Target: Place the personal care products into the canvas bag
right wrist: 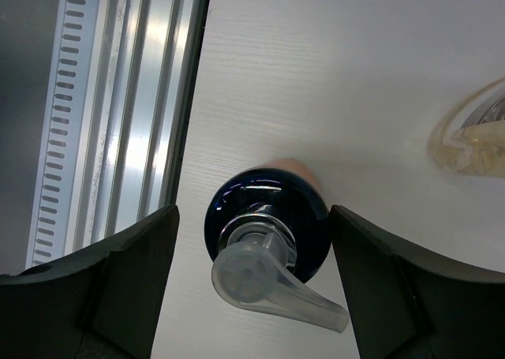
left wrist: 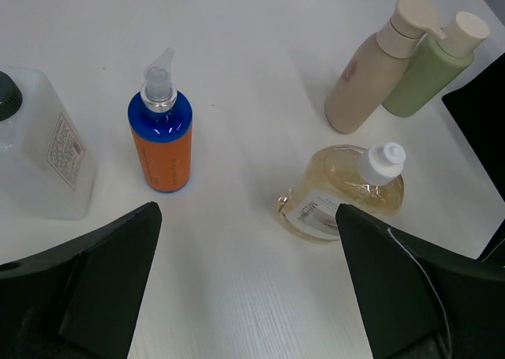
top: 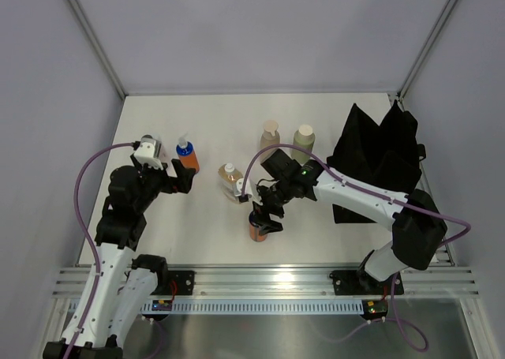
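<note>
An orange bottle with a blue cap (top: pixel 258 226) stands near the table's front edge. My right gripper (top: pixel 266 211) is open right above it; in the right wrist view its jaws (right wrist: pixel 252 225) straddle the bottle (right wrist: pixel 268 217) with gaps on both sides. My left gripper (top: pixel 178 179) is open and empty, just in front of the second orange bottle (top: pixel 186 155) (left wrist: pixel 160 142). The clear bottle (left wrist: pixel 39 154), amber pump (left wrist: pixel 339 189), tan pump (left wrist: pixel 371 75) and olive-green bottle (left wrist: pixel 430 67) stand on the table. The black canvas bag (top: pixel 379 158) stands at the right.
The aluminium rail (top: pixel 268 280) runs along the table's near edge, close to the right gripper's bottle (right wrist: pixel 118 99). Grey walls close in the back and sides. The amber pump (top: pixel 231 179) stands between the two grippers.
</note>
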Action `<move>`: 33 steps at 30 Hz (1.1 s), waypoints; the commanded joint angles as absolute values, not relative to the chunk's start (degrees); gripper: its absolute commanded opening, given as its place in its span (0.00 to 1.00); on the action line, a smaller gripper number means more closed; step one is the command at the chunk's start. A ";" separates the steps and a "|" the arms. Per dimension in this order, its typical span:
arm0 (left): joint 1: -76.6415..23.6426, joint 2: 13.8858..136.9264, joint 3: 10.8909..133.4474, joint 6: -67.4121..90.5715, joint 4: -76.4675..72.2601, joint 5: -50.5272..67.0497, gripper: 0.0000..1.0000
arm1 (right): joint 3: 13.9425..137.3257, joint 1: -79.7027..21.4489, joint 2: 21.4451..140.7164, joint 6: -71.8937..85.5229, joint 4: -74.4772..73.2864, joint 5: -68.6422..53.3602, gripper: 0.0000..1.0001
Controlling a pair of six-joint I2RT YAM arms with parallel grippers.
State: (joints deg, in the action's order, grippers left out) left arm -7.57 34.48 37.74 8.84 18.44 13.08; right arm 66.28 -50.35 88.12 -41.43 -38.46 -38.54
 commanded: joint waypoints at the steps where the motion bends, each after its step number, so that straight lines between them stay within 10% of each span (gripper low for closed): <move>1: -7.73 34.01 37.53 8.00 17.14 14.06 0.99 | 66.19 -51.42 88.24 -42.37 -36.21 -38.68 0.84; 17: -7.82 33.31 37.35 8.09 16.96 14.59 0.99 | 66.53 -51.42 82.19 -42.45 -38.92 -30.94 0.11; 33: -7.91 33.40 37.44 8.44 16.43 16.43 0.99 | 91.81 -30.59 65.22 -33.05 -52.64 -31.75 0.00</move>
